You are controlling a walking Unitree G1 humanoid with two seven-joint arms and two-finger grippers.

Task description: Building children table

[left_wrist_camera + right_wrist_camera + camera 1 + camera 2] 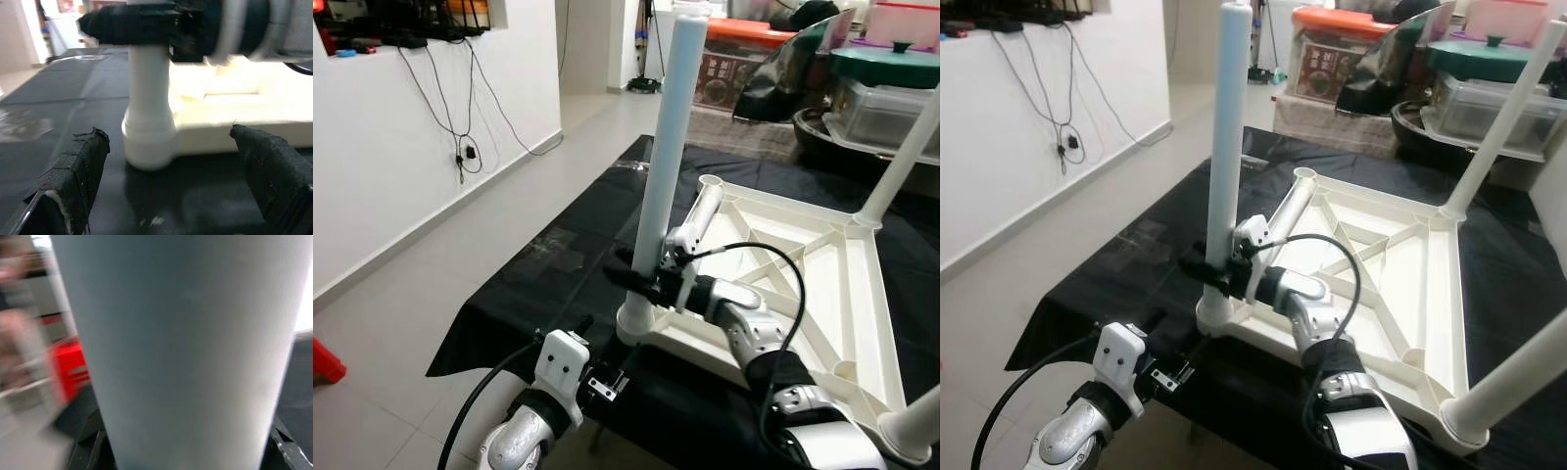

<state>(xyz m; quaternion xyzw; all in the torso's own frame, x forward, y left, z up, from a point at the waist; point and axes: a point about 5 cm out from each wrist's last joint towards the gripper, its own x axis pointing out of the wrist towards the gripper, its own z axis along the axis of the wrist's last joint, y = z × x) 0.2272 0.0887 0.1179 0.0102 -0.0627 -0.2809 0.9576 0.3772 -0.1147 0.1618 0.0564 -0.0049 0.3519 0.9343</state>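
Note:
A white children's table top (864,323) lies upside down on a black cloth (538,284). A white leg (671,127) stands upright in its near-left corner socket (146,142). My right gripper (641,277) is shut on this leg low down, just above the socket; up close the leg (181,347) sits between the fingers. My left gripper (602,357) is open in front of the socket, its fingers (73,171) apart on either side and touching nothing. Two more legs stand at the far right corner (906,157) and the near right corner (915,426). No leg stands at the far left corner.
A white wall with hanging cables (460,127) runs along the left, with bare floor between it and the cloth. Storage boxes and a lidded pot (886,69) crowd the back right. A red object (325,362) sits on the floor at lower left.

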